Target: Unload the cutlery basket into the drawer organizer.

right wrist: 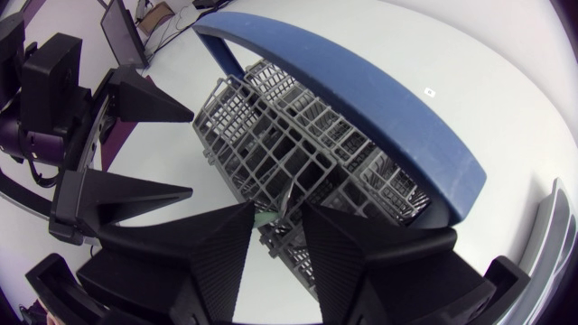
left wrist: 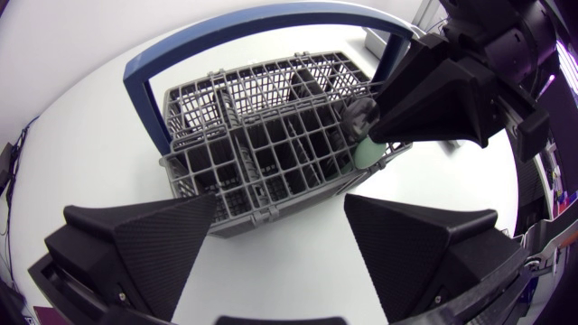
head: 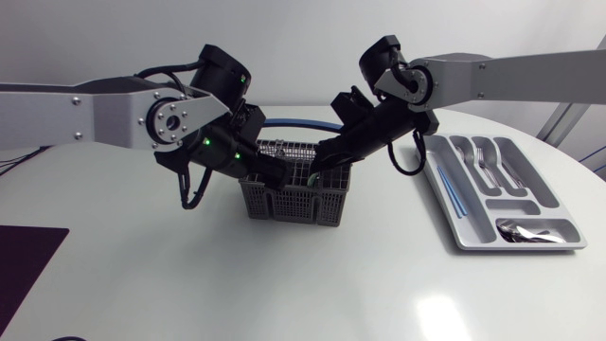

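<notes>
- Centre of the head frame: the cutlery basket point(head: 298, 194) sits between both arms, its blue handle point(head: 294, 123) arching over the far side.
- The right gripper point(right wrist: 278, 217) is down in the basket's right-hand corner, fingers pressed close on a green-handled utensil point(left wrist: 366, 152).
- The left gripper point(left wrist: 280, 208) hangs spread wide at the basket's near-left wall, holding nothing.
- The utensil looks to stand roughly upright in its cell, so I'd judge the way out is straight up along its length.
- The drawer organizer point(head: 516, 247) lies at the frame's right, well apart from the basket, on the right arm's own side, so that arm is the nearer carrier.
</notes>
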Tool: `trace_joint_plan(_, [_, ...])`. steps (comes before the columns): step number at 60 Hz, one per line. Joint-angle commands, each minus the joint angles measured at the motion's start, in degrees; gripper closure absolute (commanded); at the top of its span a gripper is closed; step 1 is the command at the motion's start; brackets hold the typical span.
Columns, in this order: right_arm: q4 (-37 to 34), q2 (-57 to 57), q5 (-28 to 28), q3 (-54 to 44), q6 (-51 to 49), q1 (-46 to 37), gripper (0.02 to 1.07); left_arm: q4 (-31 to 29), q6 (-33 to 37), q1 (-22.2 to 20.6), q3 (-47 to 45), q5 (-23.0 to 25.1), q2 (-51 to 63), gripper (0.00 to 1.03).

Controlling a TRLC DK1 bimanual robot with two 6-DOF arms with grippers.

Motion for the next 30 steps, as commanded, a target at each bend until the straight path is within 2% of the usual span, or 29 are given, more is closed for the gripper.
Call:
trace_joint_plan(1, [1.09,1.64,0.41,0.66,1.72,0.62,0.70,0.43,1.35,0.37,-1.43,0.11,0.76,0.04])
trace_joint_plan(20, [3.28,2.17,1.47,-0.13,2.33,0.97,0.81,1.13,1.70,0.11,-2.22,0.11,0.76,0.04])
trace_joint_plan(30, [3.37,2.26,1.55,-0.13,2.33,1.06,0.95,1.13,1.79,0.02,-2.22,0.11,0.85,0.04])
